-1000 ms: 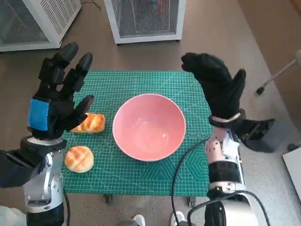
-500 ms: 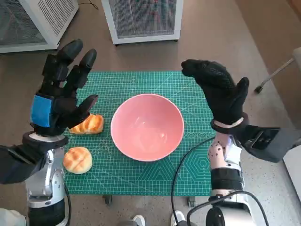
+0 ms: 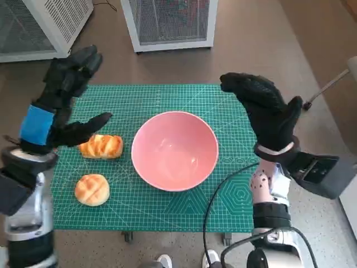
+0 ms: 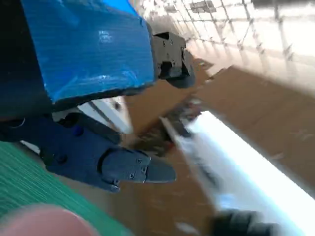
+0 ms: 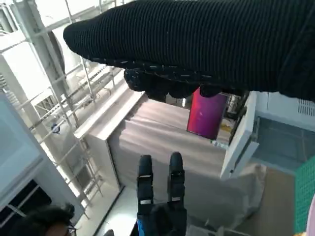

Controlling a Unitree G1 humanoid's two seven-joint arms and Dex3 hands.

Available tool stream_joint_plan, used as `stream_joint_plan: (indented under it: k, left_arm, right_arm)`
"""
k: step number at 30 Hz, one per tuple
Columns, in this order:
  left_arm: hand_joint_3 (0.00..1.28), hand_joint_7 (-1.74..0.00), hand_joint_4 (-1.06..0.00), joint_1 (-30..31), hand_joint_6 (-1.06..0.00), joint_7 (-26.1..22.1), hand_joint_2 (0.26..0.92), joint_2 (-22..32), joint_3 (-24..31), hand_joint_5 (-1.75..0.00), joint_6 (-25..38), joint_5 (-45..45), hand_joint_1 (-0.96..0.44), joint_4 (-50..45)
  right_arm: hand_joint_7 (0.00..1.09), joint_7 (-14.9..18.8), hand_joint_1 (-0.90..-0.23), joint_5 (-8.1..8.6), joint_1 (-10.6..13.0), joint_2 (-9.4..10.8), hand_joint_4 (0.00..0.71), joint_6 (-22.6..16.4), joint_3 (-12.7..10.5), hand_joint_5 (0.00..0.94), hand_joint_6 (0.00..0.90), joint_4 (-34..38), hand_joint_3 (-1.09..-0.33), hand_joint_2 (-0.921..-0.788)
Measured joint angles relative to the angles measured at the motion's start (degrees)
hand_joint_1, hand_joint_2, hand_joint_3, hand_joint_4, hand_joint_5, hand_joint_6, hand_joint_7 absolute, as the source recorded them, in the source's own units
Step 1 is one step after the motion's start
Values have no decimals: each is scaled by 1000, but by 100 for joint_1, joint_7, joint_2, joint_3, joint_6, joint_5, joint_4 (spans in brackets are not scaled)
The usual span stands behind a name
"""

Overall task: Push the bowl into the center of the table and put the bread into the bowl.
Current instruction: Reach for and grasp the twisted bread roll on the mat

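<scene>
Two bread rolls (image 3: 100, 146) lie beside the raised left hand (image 3: 56, 106)

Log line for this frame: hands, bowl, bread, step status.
left hand: open, raised, holds nothing | right hand: open, raised | pink bowl: mid-mat, empty | bread and round bun: on green mat, not in bowl

Bowl (image 3: 174, 149) sits near the middle of the tabletop (image 3: 223, 206), on the cutting mat (image 3: 162, 209). Two breads lie to its left: long loaf (image 3: 101, 146) just beside the bowl's rim, round bun (image 3: 92, 189) nearer the robot, apart from both. Left hand (image 3: 56, 111) hangs above the mat's left edge, over the long loaf. Right hand (image 3: 268, 114) is raised at the mat's right edge, beside the bowl. Two cabinets (image 3: 167, 22) stand on the floor beyond the far edge.
</scene>
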Motion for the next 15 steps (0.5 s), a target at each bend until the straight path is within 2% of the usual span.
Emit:
stream_joint_plan:
  k: [9,15]
  left_arm:
    - [6,-371,-178,-21,-41,-486,886,916,-198,0,169,695,-389,327]
    - [1,-156,-134,-46,-155,-755,830,1457,-614,0,1001,1578,-284,276]
  right_arm:
    - [0,31,-586,70,31,-18,228,58,31,0,364,-116,-579,-921]
    - [0,58,-586,118,31,-29,224,76,35,0,360,-121,-579,-921]
